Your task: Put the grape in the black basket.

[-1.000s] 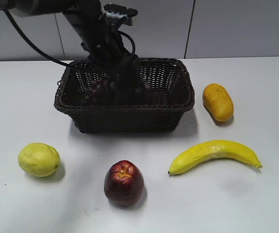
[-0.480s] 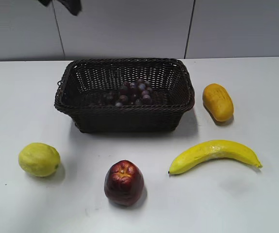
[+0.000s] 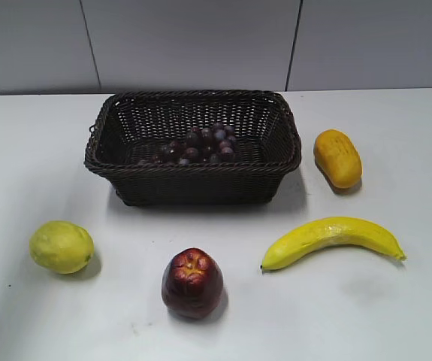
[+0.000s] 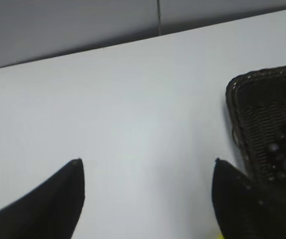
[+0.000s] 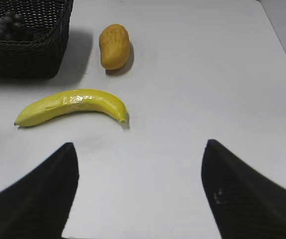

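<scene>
Grey panelled wall behind a plain white bench (image 3: 396, 316). Landmark: the black basket (image 3: 193, 184), at the back centre of the bench. The grape (image 3: 200, 146) lies inside it, on the floor toward its right half, below the rim; no pincer touches it. By this layout the task reads as complete.

Around the basket: mango (image 3: 337, 158) just to its right, banana (image 3: 333, 239) in front-right, dark red apple (image 3: 191, 283) in front, lemon (image 3: 61, 246) in front-left.

Left pincer (image 4: 147, 199): fingers spread wide, nothing between them, over bare bench off the basket's side. Right pincer (image 5: 139, 191): spread wide, empty, with the banana between it and the basket.

Risk, as a judgement: the left pincer is high and well clear of the basket; its retreat is unlikely to clip the braided rim or shift the basket.
</scene>
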